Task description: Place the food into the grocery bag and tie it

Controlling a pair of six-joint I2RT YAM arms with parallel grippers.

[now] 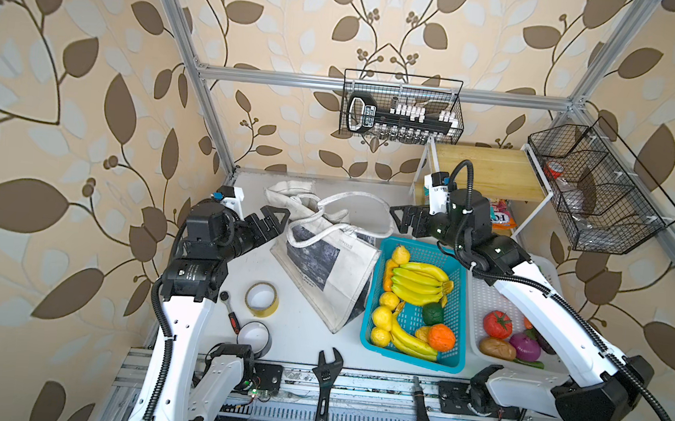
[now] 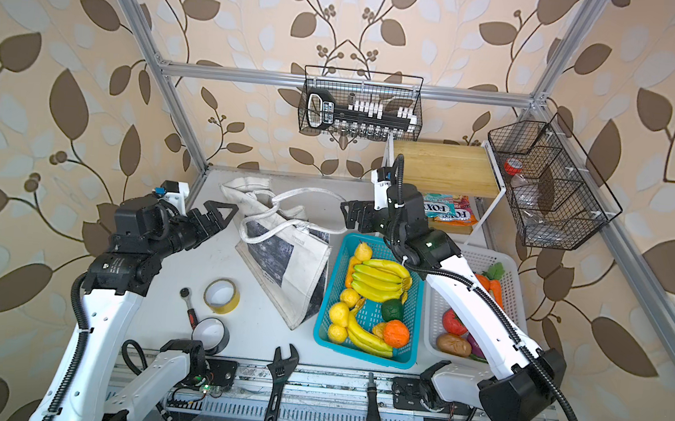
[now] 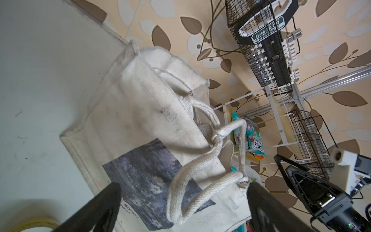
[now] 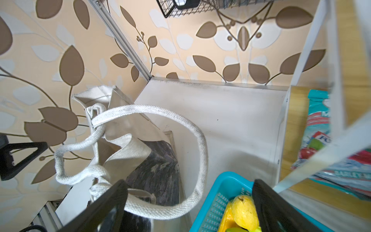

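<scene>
Nearest you: one wrench (image 1: 324, 385), one screwdriver (image 1: 420, 414), two tape rolls (image 1: 268, 310). The grocery bag (image 1: 335, 261) (printed "Monet") slumps on the tabletop (image 1: 300, 333), just beside the blue basket (image 1: 410, 358), handles (image 4: 202, 144) knotted. Your left hand (image 1: 268, 224) and right hand (image 1: 403, 221) gape wide, empty, flanking it; bare room behind. "FOX'S" packets (image 2: 448, 213) sit farthest, shelved.

The bag (image 1: 325, 256) is rough off-white cloth with coarse woven handles (image 3: 208, 191), the blue basket (image 1: 457, 326) perforated plastic, the shelf board (image 1: 485, 170) at upper right matt wood, the hanging rack (image 1: 451, 134) black wire.
</scene>
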